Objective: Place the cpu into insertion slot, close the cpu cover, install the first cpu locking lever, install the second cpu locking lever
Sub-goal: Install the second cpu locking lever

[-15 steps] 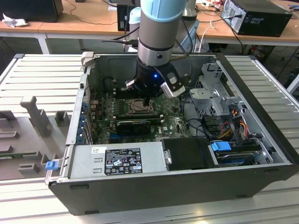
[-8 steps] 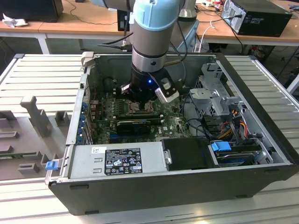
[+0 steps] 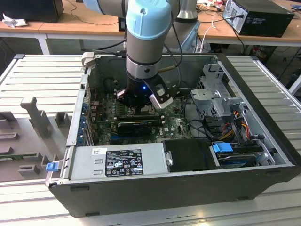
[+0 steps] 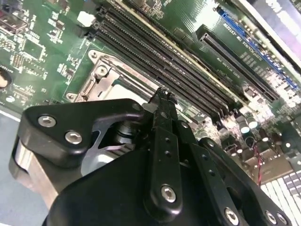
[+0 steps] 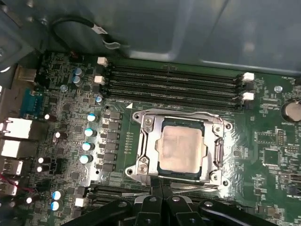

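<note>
Green circuit board [image 5: 263, 141] inside the open black computer case [image 3: 155, 183] carries the square metal-rimmed insertion slot [image 5: 141, 162]. Thin grey metal cpu cover [image 5: 214, 129] seems closed over the pale silver square cpu [image 5: 181, 147]. The black gripper [image 5: 161, 186] hangs at the slot's edge, fingers pressed together, holding nothing.

1. You're in a lab or workshop: an opened computer case [image 3: 188, 155] lies on a slatted metal bench [image 3: 42, 84].
2. Behind it, wooden desks [image 3: 84, 23] carry cables and another computer [image 3: 258, 16].
</note>
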`<state>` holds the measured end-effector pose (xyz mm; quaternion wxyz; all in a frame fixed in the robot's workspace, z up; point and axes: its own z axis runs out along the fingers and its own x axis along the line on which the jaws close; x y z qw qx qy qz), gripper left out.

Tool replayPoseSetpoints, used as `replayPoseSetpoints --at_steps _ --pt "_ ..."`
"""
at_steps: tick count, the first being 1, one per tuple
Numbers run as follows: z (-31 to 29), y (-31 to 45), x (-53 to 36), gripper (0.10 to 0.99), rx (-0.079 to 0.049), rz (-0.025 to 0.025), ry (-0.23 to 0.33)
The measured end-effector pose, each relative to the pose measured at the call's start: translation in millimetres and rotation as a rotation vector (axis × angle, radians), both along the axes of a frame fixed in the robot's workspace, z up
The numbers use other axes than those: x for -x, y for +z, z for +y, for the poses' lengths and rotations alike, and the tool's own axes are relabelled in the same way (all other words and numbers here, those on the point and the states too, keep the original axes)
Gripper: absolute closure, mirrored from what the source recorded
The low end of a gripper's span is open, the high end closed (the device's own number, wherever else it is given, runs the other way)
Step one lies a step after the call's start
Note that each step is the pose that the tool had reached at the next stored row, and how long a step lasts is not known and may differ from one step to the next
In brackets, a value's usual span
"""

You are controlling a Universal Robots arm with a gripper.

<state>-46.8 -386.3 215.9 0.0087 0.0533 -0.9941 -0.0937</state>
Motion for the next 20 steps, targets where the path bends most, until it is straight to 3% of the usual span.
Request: replayPoseSetpoints --at_steps 1,4,8,13,20 --pt "-3.8 -0.6 1.8 0.980 -0.013 -0.0001 0.000" --pt "-10.7 -0.7 9.2 0.980 -0.032 -0.0001 0.001" --pt "-11.7 -2.6 18.3 0.980 -0.059 -0.0002 0.002" --pt "-12.8 -11.2 21.8 0.980 -0.087 -0.0003 0.002" --pt "-13.9 -16.1 26.6 0.980 -0.125 -0.0009 0.002"
